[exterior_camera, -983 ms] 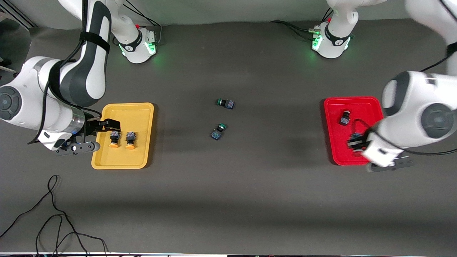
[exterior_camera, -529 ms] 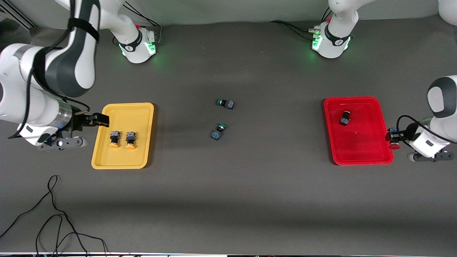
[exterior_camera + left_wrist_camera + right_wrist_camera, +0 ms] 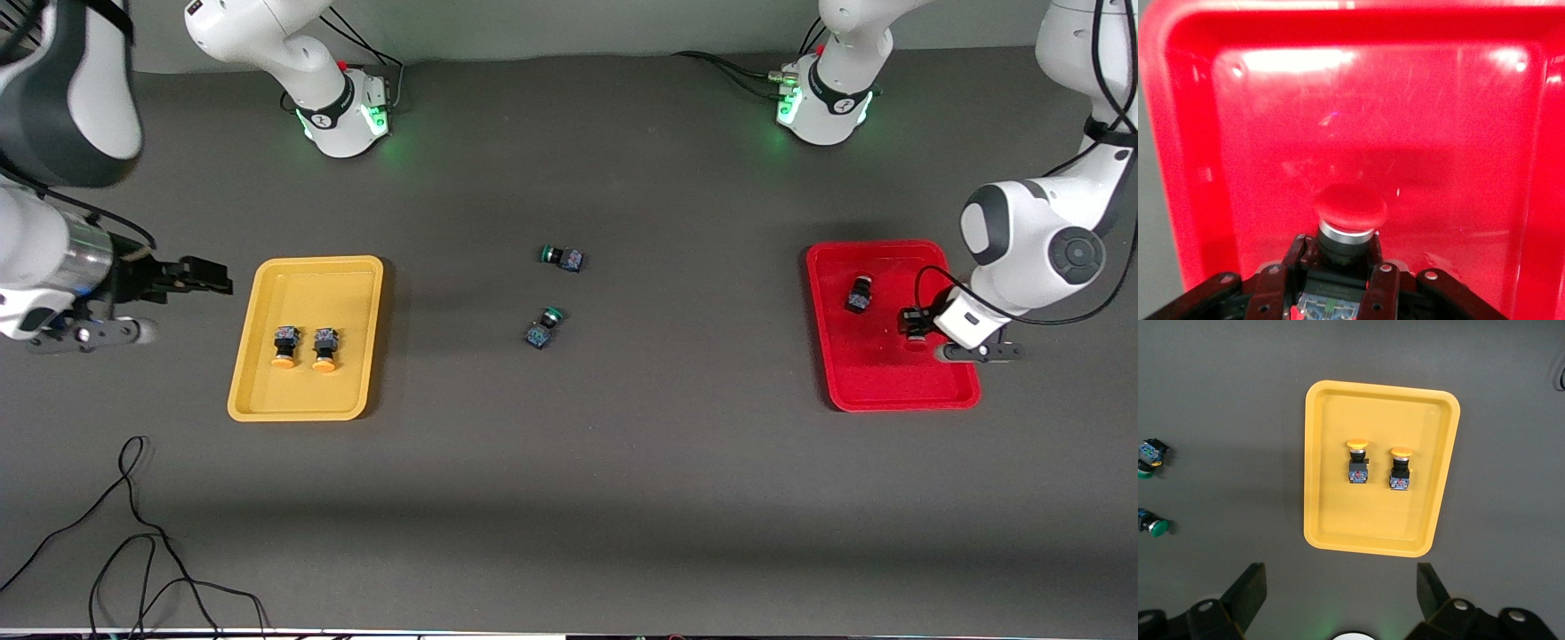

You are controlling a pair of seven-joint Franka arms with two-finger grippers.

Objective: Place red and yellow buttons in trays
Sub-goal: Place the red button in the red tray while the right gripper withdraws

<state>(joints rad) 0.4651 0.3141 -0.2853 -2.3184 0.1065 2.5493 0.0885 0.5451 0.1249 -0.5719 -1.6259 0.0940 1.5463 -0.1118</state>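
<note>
Red-capped button (image 3: 1350, 210) is gripped by the left tool (image 3: 916, 322) over the red tray (image 3: 889, 391); released tilted, it could topple. At frame left, the right tool (image 3: 206, 275) waits spread wide.

Left gripper (image 3: 909, 322), closed on a red button (image 3: 1350, 208), swung out past the red tray (image 3: 889, 396) toward the left arm's end of the table, then came back; now over the tray again. Right gripper (image 3: 213, 277), fingers spread, drew off the yellow tray (image 3: 302, 409); now over bare table beside it.
</note>
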